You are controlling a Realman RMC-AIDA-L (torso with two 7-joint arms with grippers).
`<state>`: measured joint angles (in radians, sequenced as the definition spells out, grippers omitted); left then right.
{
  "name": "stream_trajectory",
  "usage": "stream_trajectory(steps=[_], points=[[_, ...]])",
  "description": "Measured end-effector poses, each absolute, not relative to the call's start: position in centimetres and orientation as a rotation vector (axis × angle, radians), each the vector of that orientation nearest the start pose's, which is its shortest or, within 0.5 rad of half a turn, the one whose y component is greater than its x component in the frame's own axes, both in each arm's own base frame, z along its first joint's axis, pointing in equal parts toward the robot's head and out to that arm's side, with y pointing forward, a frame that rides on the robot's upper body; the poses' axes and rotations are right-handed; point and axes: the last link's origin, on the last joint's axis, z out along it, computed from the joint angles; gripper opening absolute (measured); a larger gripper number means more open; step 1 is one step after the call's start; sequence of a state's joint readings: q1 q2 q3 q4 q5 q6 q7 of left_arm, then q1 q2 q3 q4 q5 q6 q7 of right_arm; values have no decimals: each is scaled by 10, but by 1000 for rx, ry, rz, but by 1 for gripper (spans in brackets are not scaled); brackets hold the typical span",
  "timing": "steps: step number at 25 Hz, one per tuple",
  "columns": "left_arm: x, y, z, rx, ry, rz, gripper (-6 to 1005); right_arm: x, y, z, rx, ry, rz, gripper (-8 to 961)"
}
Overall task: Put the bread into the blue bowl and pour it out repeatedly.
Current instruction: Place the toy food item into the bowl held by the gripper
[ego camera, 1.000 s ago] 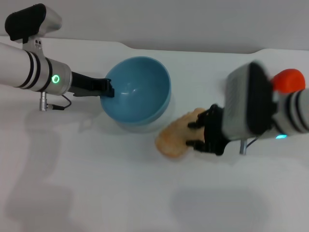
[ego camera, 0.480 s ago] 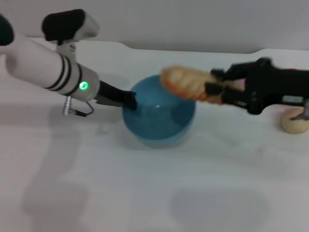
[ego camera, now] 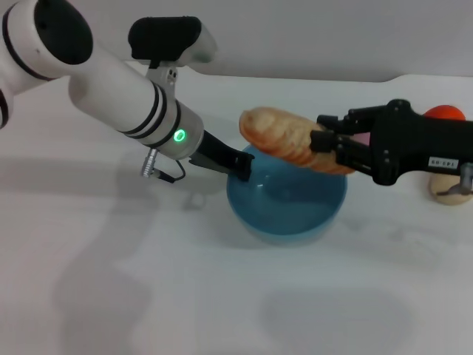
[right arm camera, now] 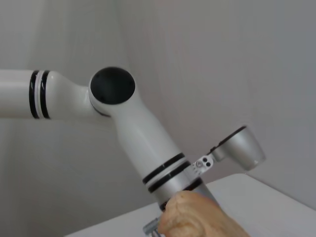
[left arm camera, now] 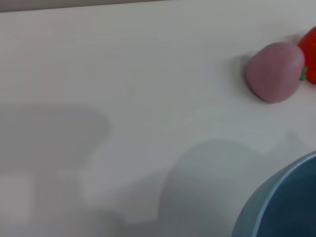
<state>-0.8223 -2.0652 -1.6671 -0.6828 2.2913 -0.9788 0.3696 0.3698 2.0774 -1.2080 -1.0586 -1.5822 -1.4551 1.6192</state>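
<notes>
Since the earlier frame the blue bowl (ego camera: 287,198) has slid rightward with the left gripper (ego camera: 241,164), whose fingers look clamped on its near rim. Just above the bowl's far side, the right gripper (ego camera: 330,146) is closed on the bread (ego camera: 284,137), holding it level, clear of the bowl's inside.

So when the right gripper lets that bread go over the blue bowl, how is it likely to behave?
The bread juts straight out of the right gripper without sagging, so it is probably stiff and light. It looks about as long as the blue bowl is wide, so it may lodge across the rim or lean rather than lie flat. The left gripper at the rim should steady the bowl.
</notes>
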Motion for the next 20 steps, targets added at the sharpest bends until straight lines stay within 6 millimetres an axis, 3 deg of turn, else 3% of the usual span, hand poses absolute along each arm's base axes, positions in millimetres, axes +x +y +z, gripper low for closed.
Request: stream_trajectory(steps=[10,18,20], points=[[-187,400,-85,-2397,-1424,119,11,209,319,-19,-2827,418,807,187],[-187,398,-82,-2408,-1422,123,11,226,319,-27,-2819,423,707,134],[-188,398,-82,-2409,-1422,125,11,227,319,-26,-2810,426,703,276]])
